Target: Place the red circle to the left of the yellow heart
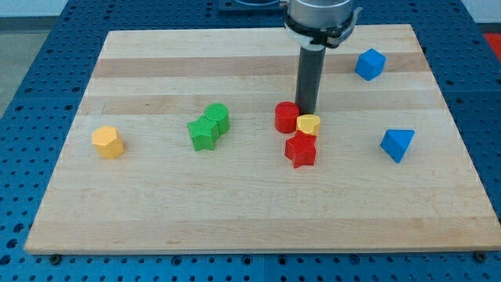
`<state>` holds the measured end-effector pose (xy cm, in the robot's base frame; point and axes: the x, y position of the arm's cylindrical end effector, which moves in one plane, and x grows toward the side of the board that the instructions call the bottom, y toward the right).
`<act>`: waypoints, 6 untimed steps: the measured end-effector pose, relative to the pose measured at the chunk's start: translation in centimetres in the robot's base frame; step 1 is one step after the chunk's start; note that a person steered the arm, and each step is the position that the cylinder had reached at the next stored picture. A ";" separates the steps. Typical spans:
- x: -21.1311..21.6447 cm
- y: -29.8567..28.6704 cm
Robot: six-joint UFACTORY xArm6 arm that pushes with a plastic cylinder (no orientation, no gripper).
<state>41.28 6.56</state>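
The red circle (286, 117) sits near the board's middle, touching the left side of the small yellow heart (309, 124). A red star (300, 149) lies just below both, touching the heart. My tip (305, 110) comes down from the view's top and stands just above the heart, at the circle's upper right edge.
A green circle (217, 117) and a green star (203, 133) sit together left of the middle. A yellow-orange hexagon (108, 142) lies at the left. A blue cube (370, 64) is at the upper right and a blue triangle (398, 144) at the right. The wooden board (250, 219) ends on all sides.
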 end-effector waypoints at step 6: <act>-0.7 -3.5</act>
<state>40.61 3.03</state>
